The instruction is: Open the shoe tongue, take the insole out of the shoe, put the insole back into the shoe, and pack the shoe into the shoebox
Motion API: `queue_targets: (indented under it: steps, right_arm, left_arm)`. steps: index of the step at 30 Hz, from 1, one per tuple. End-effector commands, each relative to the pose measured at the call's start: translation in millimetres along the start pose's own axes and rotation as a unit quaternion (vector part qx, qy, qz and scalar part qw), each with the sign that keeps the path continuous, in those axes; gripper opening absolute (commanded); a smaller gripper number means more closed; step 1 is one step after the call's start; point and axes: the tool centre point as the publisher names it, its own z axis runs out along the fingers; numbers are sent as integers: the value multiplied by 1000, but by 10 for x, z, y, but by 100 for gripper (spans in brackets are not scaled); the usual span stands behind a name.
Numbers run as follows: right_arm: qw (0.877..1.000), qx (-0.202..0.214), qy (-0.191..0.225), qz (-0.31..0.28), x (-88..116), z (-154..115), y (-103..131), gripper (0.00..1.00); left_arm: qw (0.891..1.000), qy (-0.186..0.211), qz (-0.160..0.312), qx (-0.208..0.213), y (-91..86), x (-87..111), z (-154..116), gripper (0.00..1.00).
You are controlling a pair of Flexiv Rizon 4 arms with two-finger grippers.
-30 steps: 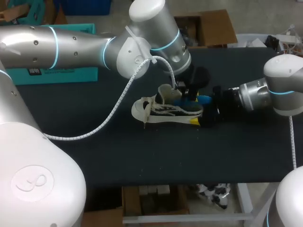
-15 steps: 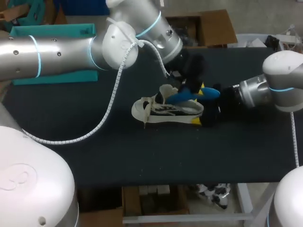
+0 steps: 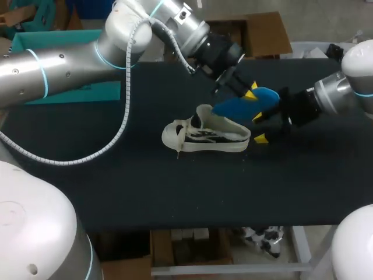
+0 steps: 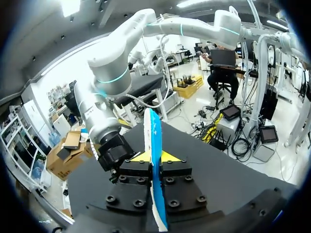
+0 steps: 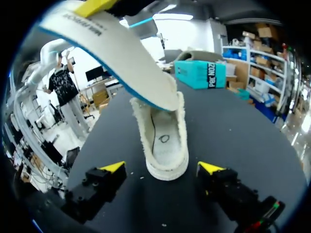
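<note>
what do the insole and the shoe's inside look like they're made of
Insole: probably foam, with a matte blue edge and underside under an off-white cloth-like top; it bends along its length. Shoe: the rim looks like fuzzy cream fleece, nubbly all round; the footbed looks smoother, maybe fabric.

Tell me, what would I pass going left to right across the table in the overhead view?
Shoebox → shoe → blue insole, held above the shoe's heel end → right arm.
</note>
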Motion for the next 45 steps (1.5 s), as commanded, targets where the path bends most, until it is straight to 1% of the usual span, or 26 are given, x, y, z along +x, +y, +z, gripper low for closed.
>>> queue_targets:
  steps: [1,2,4,6,7,10,15,22,25,28,31,33,34,42,44,45]
  right_arm:
    - [996,86,-15,-1,89,-276,203,100]
    - [996,91,-15,-2,81,-292,225,100]
    - [993,114,-12,-3,46,-330,298,100]
    - [991,131,-11,-3,16,-350,353,100]
    - [989,147,-9,-1,-4,-363,391,100]
    - [985,174,-7,-2,-53,-375,481,100]
    - [975,222,-2,0,-149,-340,613,100]
    - [972,236,5,-16,-254,-244,698,100]
    - [969,244,13,-23,-302,-185,744,100]
    - [967,251,19,-32,-347,-142,804,100]
    - [966,254,23,-40,-391,-115,860,100]
    - [965,256,26,-45,-411,-88,892,100]
    - [965,257,27,-49,-417,-76,904,100]
    - [959,275,37,-65,-448,7,1015,100]
    - [955,286,36,-64,-464,28,1046,100]
    - [955,288,37,-65,-469,41,1063,100]
  left_arm:
    - [995,40,32,90,-152,-90,-133,0]
    - [994,40,36,95,-188,-91,-149,0]
    - [990,52,54,123,-300,-86,-208,0]
    - [988,50,60,133,-357,-88,-257,0]
    - [986,51,65,142,-394,-80,-298,0]
    - [985,46,67,152,-422,-38,-395,0]
    - [987,16,60,149,-415,81,-601,0]
    - [989,-40,46,133,-397,311,-973,0]
    - [989,-74,36,125,-382,441,-1176,0]
    - [986,-115,23,114,-355,568,-1384,0]
    - [978,-174,0,117,-278,715,-1637,0]
    - [964,-231,-41,125,-175,831,-1865,0]
    - [956,-249,-75,135,-97,886,-2007,0]
    - [956,-249,-75,135,-97,886,-2007,0]
    - [956,-249,-75,135,-97,886,-2007,0]
    - [954,-259,-81,130,-41,948,-2025,0]
